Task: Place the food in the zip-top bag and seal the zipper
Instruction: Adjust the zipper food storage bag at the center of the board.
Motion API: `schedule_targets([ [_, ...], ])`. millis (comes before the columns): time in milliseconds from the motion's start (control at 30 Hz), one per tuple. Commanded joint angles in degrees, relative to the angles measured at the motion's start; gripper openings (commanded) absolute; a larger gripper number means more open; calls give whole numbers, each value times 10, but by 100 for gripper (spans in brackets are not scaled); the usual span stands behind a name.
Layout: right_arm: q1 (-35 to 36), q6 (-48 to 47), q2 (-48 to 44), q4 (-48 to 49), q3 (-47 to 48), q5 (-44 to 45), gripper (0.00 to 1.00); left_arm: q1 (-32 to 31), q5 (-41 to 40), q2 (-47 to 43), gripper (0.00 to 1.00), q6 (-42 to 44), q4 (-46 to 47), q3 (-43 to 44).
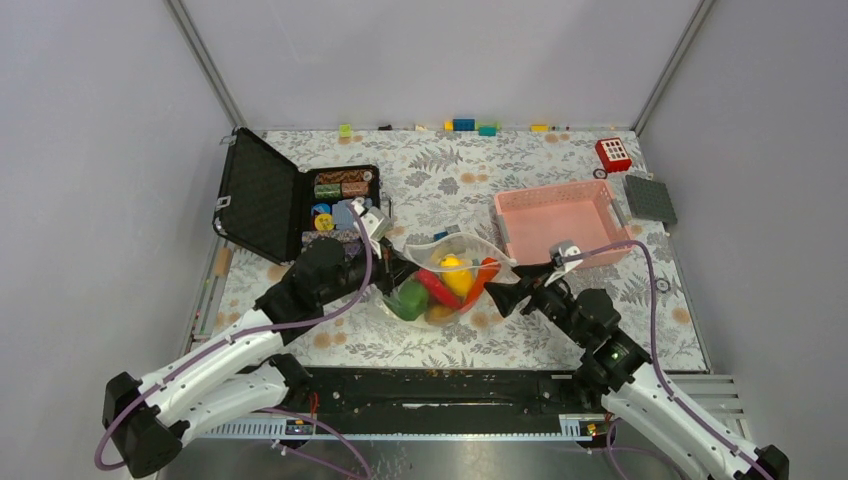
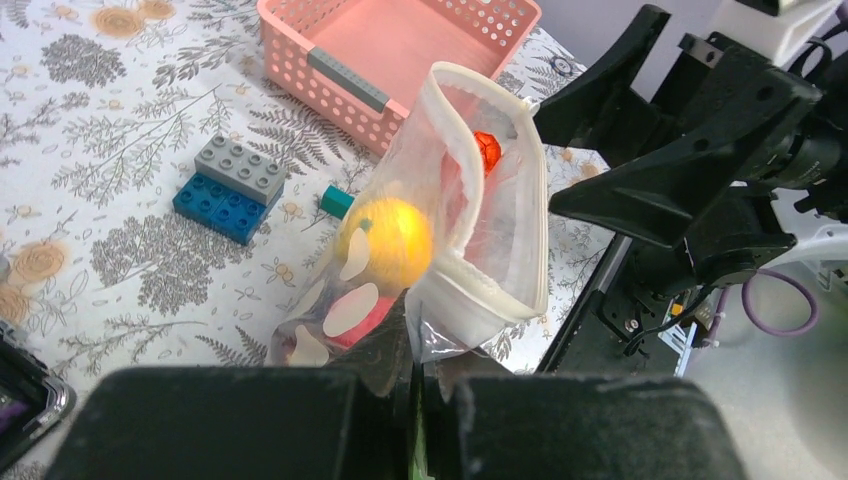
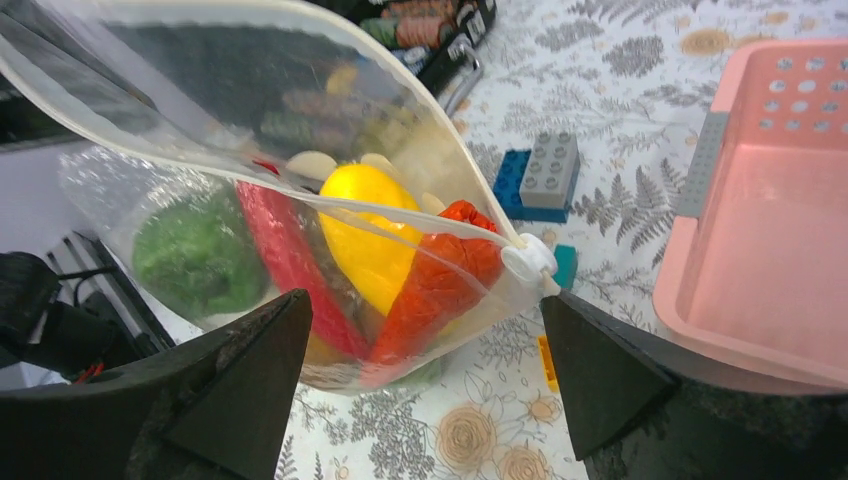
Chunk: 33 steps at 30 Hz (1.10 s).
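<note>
The clear zip-top bag [image 1: 450,262] lies mid-table, its mouth gaping. Inside are a green pepper [image 1: 408,298], red chilli [image 1: 437,288], round yellow item [image 1: 455,272] and orange carrot [image 1: 482,278]. My left gripper [image 1: 385,272] is shut on the bag's left corner; in the left wrist view the gripper [image 2: 425,375] pinches the plastic below the whitish zipper [image 2: 480,290]. My right gripper [image 3: 425,330] is open and straddles the bag's [image 3: 200,190] lower right end. Its right fingertip [image 3: 560,315] sits just under the white slider [image 3: 527,262] at the zipper's [image 3: 300,190] end. In the top view the right gripper [image 1: 515,295] is at the bag's right.
The empty pink basket [image 1: 505,228] stands right of the bag. The open black case [image 1: 260,195] is at back left. A blue and grey brick stack [image 3: 540,175] and small loose bricks lie behind the bag. A red piece [image 1: 613,153] and a grey plate [image 1: 650,198] are at back right.
</note>
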Motion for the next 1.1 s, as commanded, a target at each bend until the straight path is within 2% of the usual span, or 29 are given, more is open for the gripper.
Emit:
schedule_targets([
  [0, -3, 24, -40, 85, -23, 16, 92, 1, -27, -35, 0, -33, 34, -26],
  [133, -4, 2, -47, 115, -41, -11, 86, 1, -16, -66, 0, -46, 43, -53],
  [367, -3, 4, 3, 152, -53, -47, 78, 1, -42, -114, 0, -53, 31, -82],
  [567, -3, -9, 33, 226, -77, -66, 70, 2, -41, -127, 0, -50, 32, -91],
  [767, -5, -21, 91, 287, -76, -52, 61, 2, -29, -134, 0, -46, 42, -98],
  [1067, -15, -1, 171, 352, -71, -37, 59, 1, -16, -146, 0, -38, 39, -103],
])
